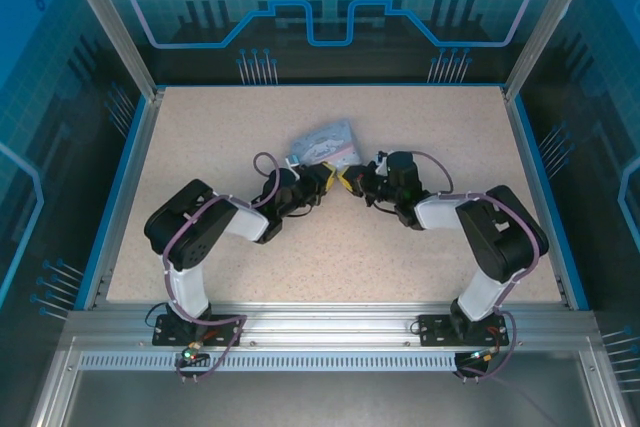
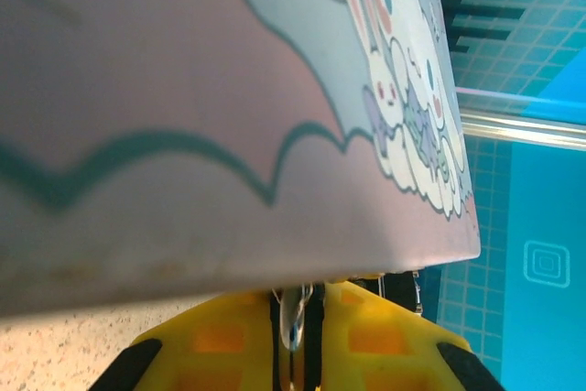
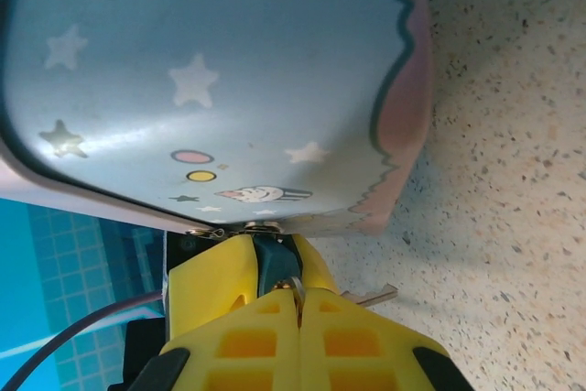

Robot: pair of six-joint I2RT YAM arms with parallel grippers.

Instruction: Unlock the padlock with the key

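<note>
The pale blue-lilac tin (image 1: 325, 144) lies mid-table, and both grippers meet just in front of it. My left gripper (image 1: 328, 181) is shut. In the left wrist view its yellow fingertips (image 2: 295, 322) pinch a thin piece of dark and silvery metal under the tin's (image 2: 229, 89) edge. In the right wrist view a small dark padlock (image 3: 272, 261) sits between those other yellow fingers (image 3: 212, 272). My right gripper (image 3: 298, 298) is shut on a sliver of metal touching the padlock. The tiny silver key's (image 3: 377, 297) end sticks out to the right, well above the table.
The tin (image 3: 229, 70) stands tilted right against both grippers' tips. A raised blue rim (image 1: 130, 177) borders the speckled table (image 1: 400, 257), with metal posts at the back corners. Open tabletop lies on either side of the arms and in front of them.
</note>
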